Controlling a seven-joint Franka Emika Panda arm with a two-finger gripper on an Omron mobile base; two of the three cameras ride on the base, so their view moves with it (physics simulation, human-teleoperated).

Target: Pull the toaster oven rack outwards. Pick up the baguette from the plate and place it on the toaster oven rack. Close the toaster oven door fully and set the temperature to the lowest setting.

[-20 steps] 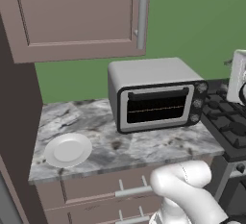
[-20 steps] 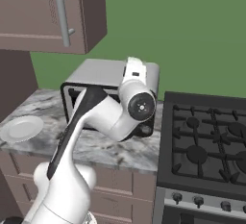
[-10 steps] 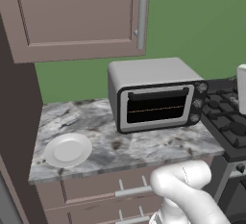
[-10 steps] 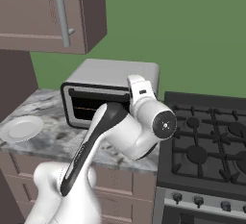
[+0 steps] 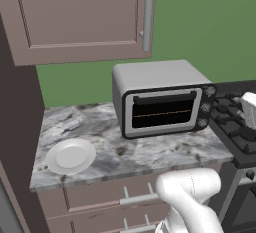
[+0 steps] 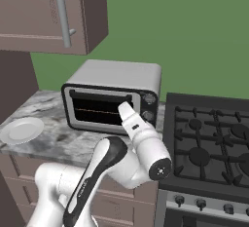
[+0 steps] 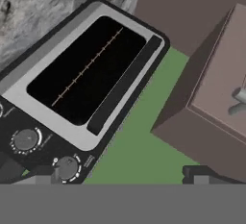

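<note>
Pincer (image 7: pixel 122 175) wide, holding nothing, facing toaster oven door (image 6: pixel 99 109) seemingly shut, plate (image 5: pixel 70 155) on surface (image 5: pixel 150 149)

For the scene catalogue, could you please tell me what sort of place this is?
A rendered home kitchen, it seems: a toaster oven on a marble-look counter, a black gas stove beside it, and a wall cabinet above.
</note>
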